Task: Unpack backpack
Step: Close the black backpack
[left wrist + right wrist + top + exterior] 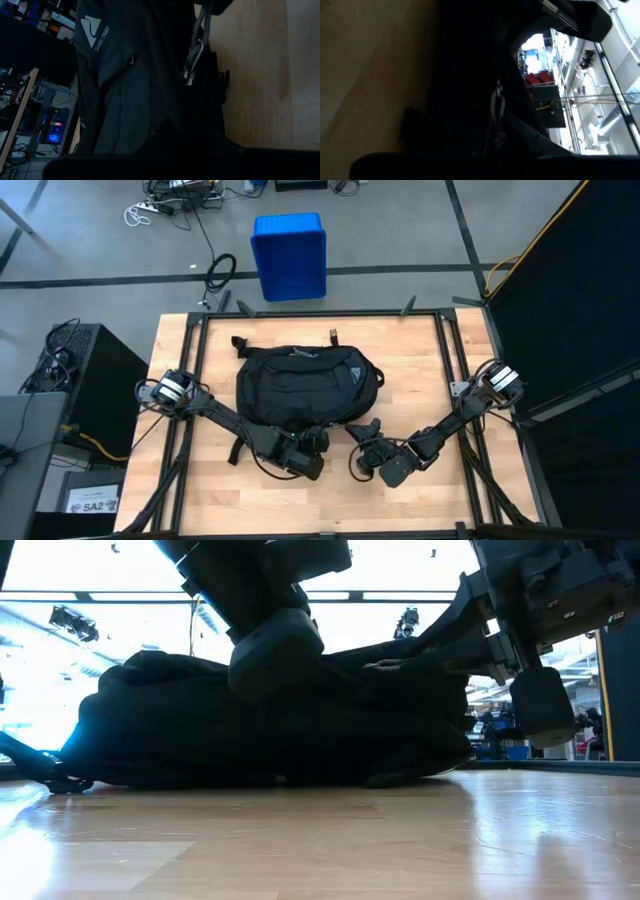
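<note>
Large black soft fabric backpack [305, 385], rounded oval in outline, lying flat near the middle of the pale wooden table [420, 370] with strap ends sticking out mostly at its far edge. Left gripper [318, 442] sits at the near edge of the pack, fingers fully closed; whether fabric is pinched between them cannot be told, though a grey zipper pull on a cord [192, 52] hangs just ahead of it. Right gripper [362, 432] sits just beside the pack's near right corner, its fingers drawn narrow; what, if anything, lies between them cannot be told. The pack looks limp and yielding: cloth will likely bunch and slide when pulled, so one pincer should pin the body while the other takes the stiff zipper pull.
</note>
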Robot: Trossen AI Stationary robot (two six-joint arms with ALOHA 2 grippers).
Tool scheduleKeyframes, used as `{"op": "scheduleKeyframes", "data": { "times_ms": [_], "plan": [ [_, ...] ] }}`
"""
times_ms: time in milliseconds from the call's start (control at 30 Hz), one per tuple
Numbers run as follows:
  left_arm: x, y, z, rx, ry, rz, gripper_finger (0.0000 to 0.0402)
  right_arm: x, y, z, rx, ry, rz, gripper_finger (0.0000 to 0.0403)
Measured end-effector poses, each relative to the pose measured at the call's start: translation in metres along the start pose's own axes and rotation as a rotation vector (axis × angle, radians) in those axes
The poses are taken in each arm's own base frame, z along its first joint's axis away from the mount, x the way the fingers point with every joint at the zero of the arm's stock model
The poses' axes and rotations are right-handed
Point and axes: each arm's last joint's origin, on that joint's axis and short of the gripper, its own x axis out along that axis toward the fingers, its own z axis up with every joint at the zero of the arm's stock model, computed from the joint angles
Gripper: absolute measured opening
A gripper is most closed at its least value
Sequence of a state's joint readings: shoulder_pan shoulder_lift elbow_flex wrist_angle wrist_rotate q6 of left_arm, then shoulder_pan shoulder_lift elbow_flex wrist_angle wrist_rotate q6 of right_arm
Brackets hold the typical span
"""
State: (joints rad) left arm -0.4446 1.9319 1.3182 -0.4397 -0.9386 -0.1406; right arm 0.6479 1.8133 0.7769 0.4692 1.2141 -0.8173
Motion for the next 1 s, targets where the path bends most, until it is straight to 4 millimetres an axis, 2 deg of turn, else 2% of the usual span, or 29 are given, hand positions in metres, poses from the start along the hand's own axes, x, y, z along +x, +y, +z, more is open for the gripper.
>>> {"op": "scheduleKeyframes", "data": {
  "times_ms": [467,700,900,1000],
  "plan": [
    [-0.006,-0.002,0.000,0.021,0.001,-0.002,0.0000,-0.017,0.001,0.001,-0.101,0.109,-0.129,0.0002],
    [-0.015,-0.008,-0.003,0.021,-0.002,-0.010,0.0000,-0.016,0.001,-0.008,-0.098,0.146,-0.149,0.0001],
    [-0.026,-0.011,-0.010,-0.032,0.027,-0.012,0.0000,-0.018,-0.010,-0.012,-0.052,0.131,-0.142,0.0001],
    [-0.031,-0.014,-0.029,0.081,0.122,-0.026,0.0000,-0.024,-0.024,-0.018,-0.016,0.240,-0.255,0.0003]
  ]
}}
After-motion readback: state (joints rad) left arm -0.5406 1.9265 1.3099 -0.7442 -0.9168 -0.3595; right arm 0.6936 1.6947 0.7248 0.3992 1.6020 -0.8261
